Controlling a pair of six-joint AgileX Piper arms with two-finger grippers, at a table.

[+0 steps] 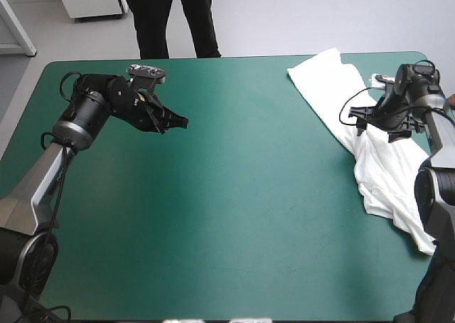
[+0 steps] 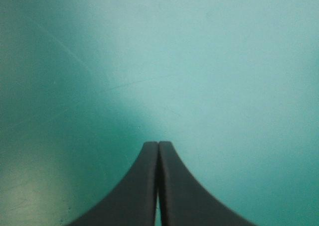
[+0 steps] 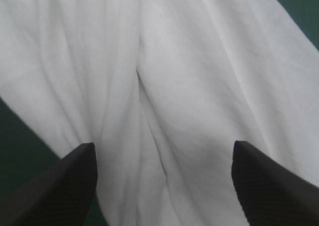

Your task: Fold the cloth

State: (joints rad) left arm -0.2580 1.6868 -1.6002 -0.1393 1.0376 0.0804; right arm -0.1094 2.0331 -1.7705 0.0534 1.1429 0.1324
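- The right gripper (image 1: pixel 365 121) hung over the T-shirt (image 1: pixel 384 173) near the table's (image 1: pixel 50 70) right edge. Its two black fingers were spread wide apart and clasped nothing.
- In the right wrist view, the right gripper (image 3: pixel 163 145) showed one finger at each side. The white T-shirt (image 3: pixel 174 61) filled the whole gap between them and the field ahead.
- The cloth under that gripper ran in long soft folds, with one deeper crease roughly midway between the fingers (image 3: pixel 65 186).
- Slivers of the teal-green cover (image 3: pixel 301 4) showed past the cloth's edges on both sides.
- The T-shirt lay as a long rumpled band along the right side of the table. Its far end was fairly flat and close to the far edge, and its near end was bunched up and reached the right edge.
- The left gripper (image 1: pixel 178 122) was at the far left part of the table, well apart from the T-shirt and pointing toward the middle.
- In the left wrist view, the left gripper (image 2: pixel 158 144) was closed, its fingers pressed together in one pointed arch with nothing between them.
- Only bare teal-green cover (image 2: pixel 224 61) lay ahead of it.
- Its tips did not touch the cover.
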